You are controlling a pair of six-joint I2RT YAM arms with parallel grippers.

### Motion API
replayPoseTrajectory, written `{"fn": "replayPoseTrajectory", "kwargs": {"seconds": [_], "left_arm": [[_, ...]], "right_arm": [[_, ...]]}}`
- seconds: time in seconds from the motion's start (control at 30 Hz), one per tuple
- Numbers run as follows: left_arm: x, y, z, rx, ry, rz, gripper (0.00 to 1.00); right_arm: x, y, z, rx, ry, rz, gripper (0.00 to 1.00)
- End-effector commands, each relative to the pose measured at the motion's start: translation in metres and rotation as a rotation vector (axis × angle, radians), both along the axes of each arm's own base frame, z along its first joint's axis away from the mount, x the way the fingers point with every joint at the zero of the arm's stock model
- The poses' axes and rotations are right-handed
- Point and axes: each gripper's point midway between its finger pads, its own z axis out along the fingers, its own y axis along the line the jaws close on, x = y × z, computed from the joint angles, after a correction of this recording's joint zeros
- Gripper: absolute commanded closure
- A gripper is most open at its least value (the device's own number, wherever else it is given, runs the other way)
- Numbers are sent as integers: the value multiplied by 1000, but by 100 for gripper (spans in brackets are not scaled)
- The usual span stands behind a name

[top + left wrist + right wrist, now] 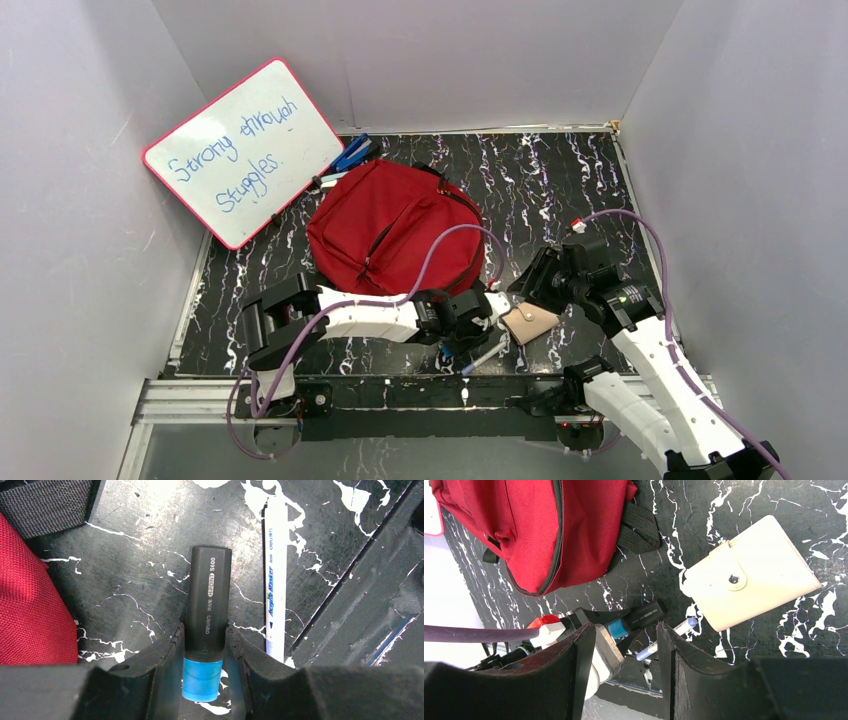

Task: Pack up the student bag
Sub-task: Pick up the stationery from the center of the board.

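We see a red backpack (395,230) lying mid-desk (560,180), a lettered whiteboard (245,150) leaning against the left wall, and near the front edge the left claw (484,314) low beside a beige wallet (528,322), a pen (483,356) just in front, the right claw (532,284) close by the wallet's far edge.

Student bag (350,225) red, black zips; table (560,190) black, white veining; wallet (528,322) beige; marker (207,610) black, blue band.
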Motion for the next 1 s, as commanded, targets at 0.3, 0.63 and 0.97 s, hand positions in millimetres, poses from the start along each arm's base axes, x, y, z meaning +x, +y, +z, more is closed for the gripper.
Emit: {"fn": "replayPoseTrajectory", "kwargs": {"seconds": [0.3, 0.63, 0.97], "left_arm": [[67, 3, 105, -216, -109, 318, 85], [95, 10, 179, -465, -97, 426, 85], [90, 2, 184, -501, -61, 407, 86]], "right_arm": [[13, 6, 43, 156, -162, -97, 42], [27, 48, 58, 488, -289, -24, 38], [45, 63, 75, 551, -369, 30, 37]]}}
